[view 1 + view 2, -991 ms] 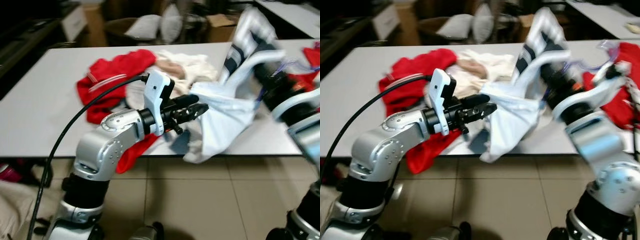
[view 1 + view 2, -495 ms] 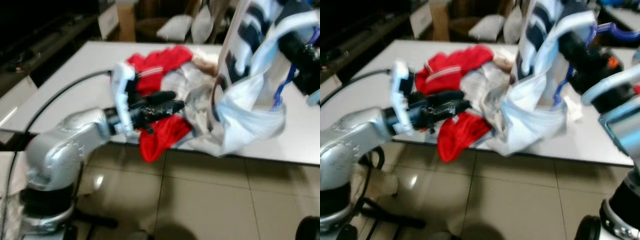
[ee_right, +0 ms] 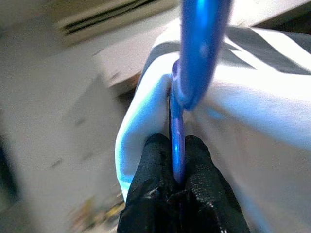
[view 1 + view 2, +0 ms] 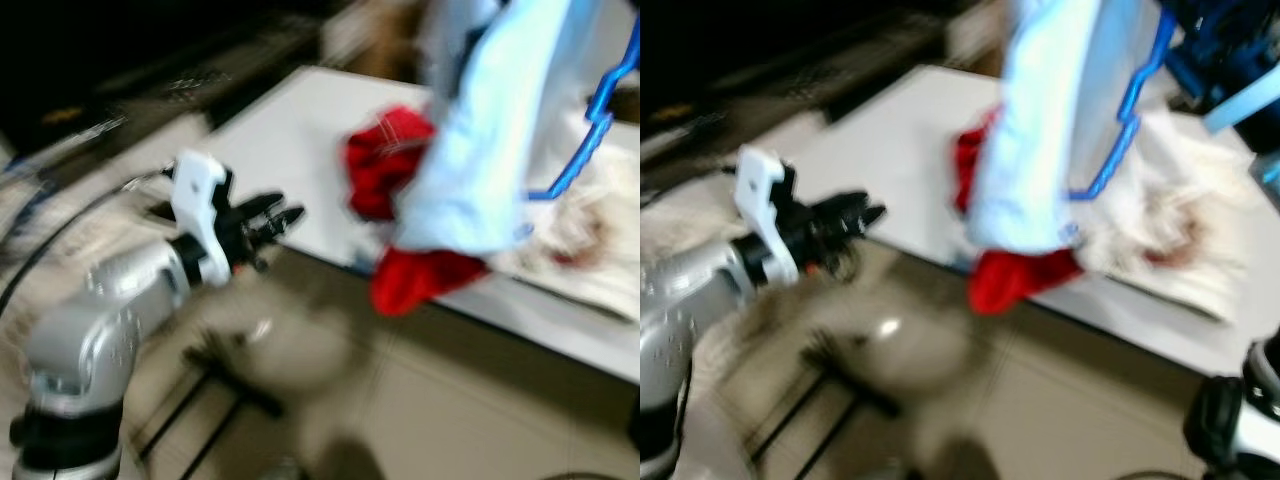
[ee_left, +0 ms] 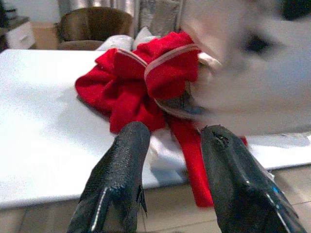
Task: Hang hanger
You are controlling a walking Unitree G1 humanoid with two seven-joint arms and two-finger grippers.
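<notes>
Blue plastic hanger with pale blue-white garment: pinched in right claw, raised above white worktop. Left claw: parted, empty. Risk: garment sliding off, snagging red clothes during swing.

both eye views smear with heavy motion blur; wrist views sharper, evenly lit indoors.

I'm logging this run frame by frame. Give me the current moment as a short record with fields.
right gripper: shut on the blue hanger, held up above the table
garment: pale blue shirt draped on the hanger
left gripper: open, holding nothing, short of the table edge
table: white, with red clothes piled on it
image: head views blurred
</notes>
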